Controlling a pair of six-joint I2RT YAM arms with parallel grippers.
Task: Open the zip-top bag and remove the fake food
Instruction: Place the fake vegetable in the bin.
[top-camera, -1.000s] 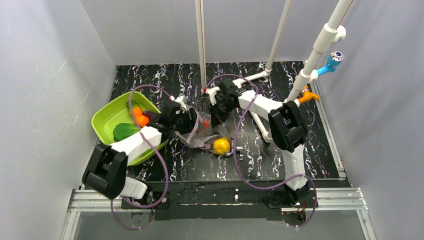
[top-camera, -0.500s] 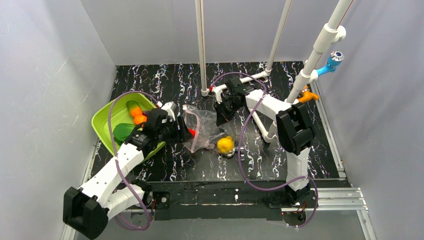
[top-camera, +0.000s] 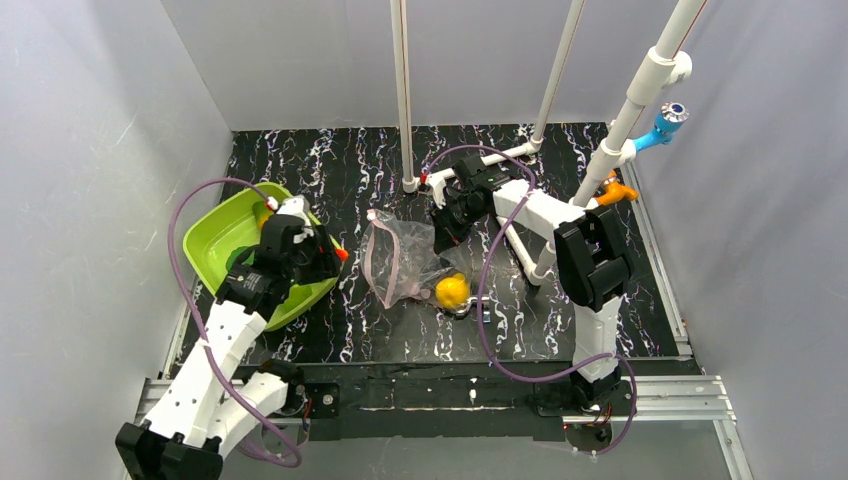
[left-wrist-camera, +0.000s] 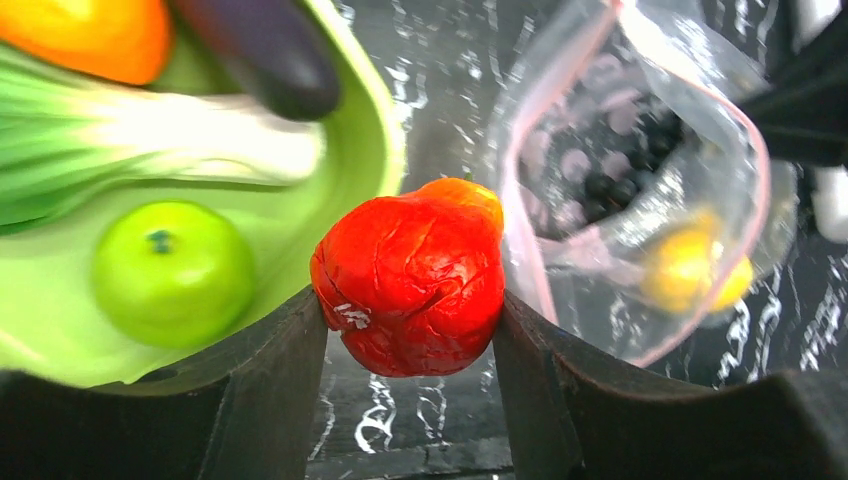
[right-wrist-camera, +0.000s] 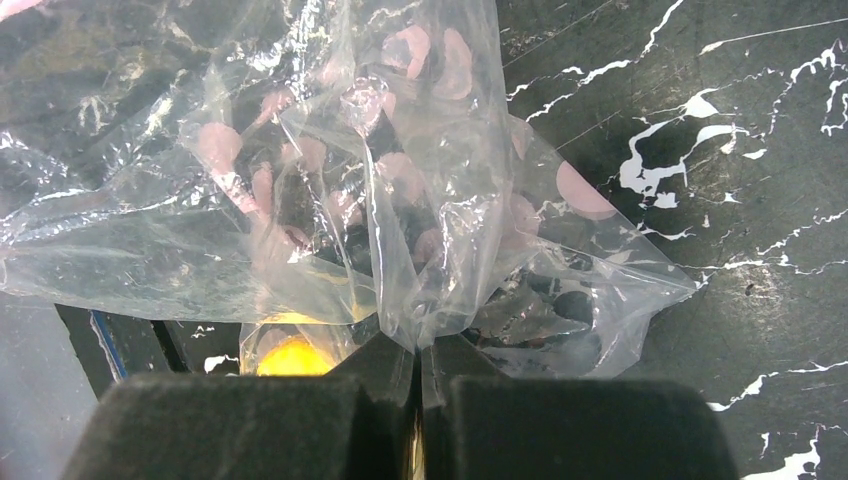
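left hand (left-wrist-camera: 405, 318) pinching the red piece (left-wrist-camera: 410, 275) just off the rim of the lime-green tray (top-camera: 212, 248) | right hand (right-wrist-camera: 418, 352) pressed together on a fold of the zip-top bag (right-wrist-camera: 330, 180) | bag lies mid-surface (top-camera: 330, 160), mouth open, yellow lemon (top-camera: 452, 290) inside

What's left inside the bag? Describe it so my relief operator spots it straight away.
On the black marbled table, find the clear zip-top bag in the middle, pinched by the right gripper. In its near right corner sits the lemon. It is the only yellow piece and lies under plastic with some small dark round ones; the others lie in the green tray, or, the red piece, in the left gripper.
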